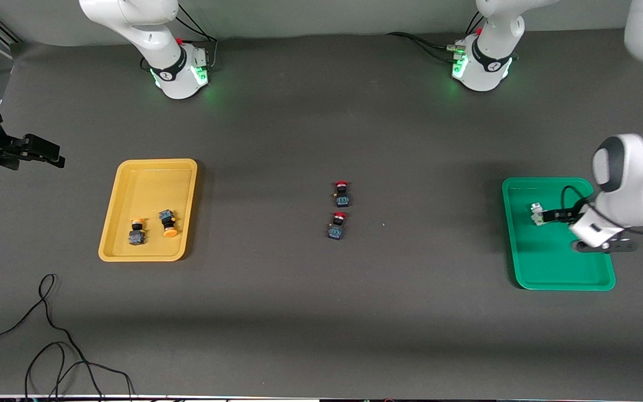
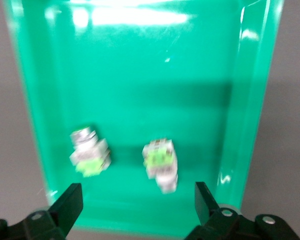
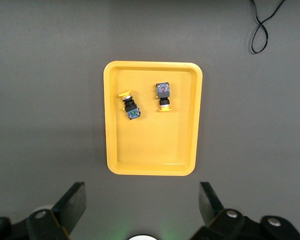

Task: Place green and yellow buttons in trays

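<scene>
**Both arms raised, four buttons lying in their trays**

A dark grey counter [image 1: 321, 312] is seen from a high camera. Nearest that camera, a loose black cable [image 1: 48, 335] lies on the counter toward the right arm's end.

Farther up, a mustard yellow tray [image 1: 126, 254] is set toward the right arm's end. Two yellow buttons lie in the part of it nearer the camera, just beside each other and apart: one yellow button [image 1: 137, 231] with its cap pointing away from the camera, the other yellow button [image 1: 168, 223] with its cap pointing toward the camera.

At the middle of the counter two red-capped switches [image 1: 338, 225] lie in a short line, one nearer the camera than the other, outside both trays.

Toward the left arm's end a green tray [image 1: 550, 279] is set. The left arm is bent down over it, its wrist turned so that the left gripper [image 2: 137, 202] hangs over the tray with its jaws spread wide and nothing between them. In the left wrist view two green buttons [image 2: 90, 152] [image 2: 161, 159] are seen lying on the tray floor, side by side and apart.

The right gripper [image 1: 39, 151] is held high, pointing down, above the bare counter at the right arm's end, past the yellow tray. In the right wrist view its jaws are spread wide and empty, and the arm waits.
</scene>
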Controlling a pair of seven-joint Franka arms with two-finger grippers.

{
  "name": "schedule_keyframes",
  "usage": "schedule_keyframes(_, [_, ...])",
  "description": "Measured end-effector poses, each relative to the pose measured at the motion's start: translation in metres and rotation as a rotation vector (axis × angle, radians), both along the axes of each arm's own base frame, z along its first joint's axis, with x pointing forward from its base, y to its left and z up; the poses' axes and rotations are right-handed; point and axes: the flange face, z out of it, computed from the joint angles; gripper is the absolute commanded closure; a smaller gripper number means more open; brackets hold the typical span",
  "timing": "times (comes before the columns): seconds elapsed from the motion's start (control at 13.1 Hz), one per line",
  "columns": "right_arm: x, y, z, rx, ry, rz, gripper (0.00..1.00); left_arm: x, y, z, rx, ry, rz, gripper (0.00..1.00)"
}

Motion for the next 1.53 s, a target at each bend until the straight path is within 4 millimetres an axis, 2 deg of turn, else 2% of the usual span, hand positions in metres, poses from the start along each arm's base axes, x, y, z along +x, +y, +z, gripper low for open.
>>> schedule_keyframes(0.23, [0.001, -0.003, 0.000, -0.001, -0.001, -0.009, 0.00, -0.006, -0.006, 0.103, 0.014, 0.042, 0.035, 0.01])
schedule_keyframes(0.38, [0.001, -0.004, 0.000, -0.001, -0.001, -0.012, 0.00, -0.010, -0.016, 0.162, -0.012, 0.075, 0.059, 0.01])
schedule_keyframes(0.54, [0.001, -0.004, 0.000, -0.001, -0.001, -0.013, 0.00, -0.013, -0.024, 0.210, -0.019, 0.094, 0.062, 0.01])
schedule_keyframes(0.69, [0.001, -0.004, 0.000, -0.001, -0.001, -0.015, 0.00, -0.016, -0.034, 0.245, -0.025, 0.105, 0.056, 0.01])
schedule_keyframes(0.84, [0.001, -0.004, 0.001, -0.001, -0.002, -0.017, 0.00, -0.018, -0.050, 0.269, -0.030, 0.096, 0.034, 0.01])
schedule_keyframes(1.0, [0.001, -0.004, 0.002, -0.001, -0.005, -0.020, 0.00, -0.018, -0.068, 0.279, -0.033, 0.090, 0.004, 0.01])
schedule_keyframes(1.53, [0.002, -0.003, 0.006, -0.002, -0.014, -0.044, 0.00, -0.011, -0.082, 0.273, -0.044, 0.097, -0.022, 0.01])
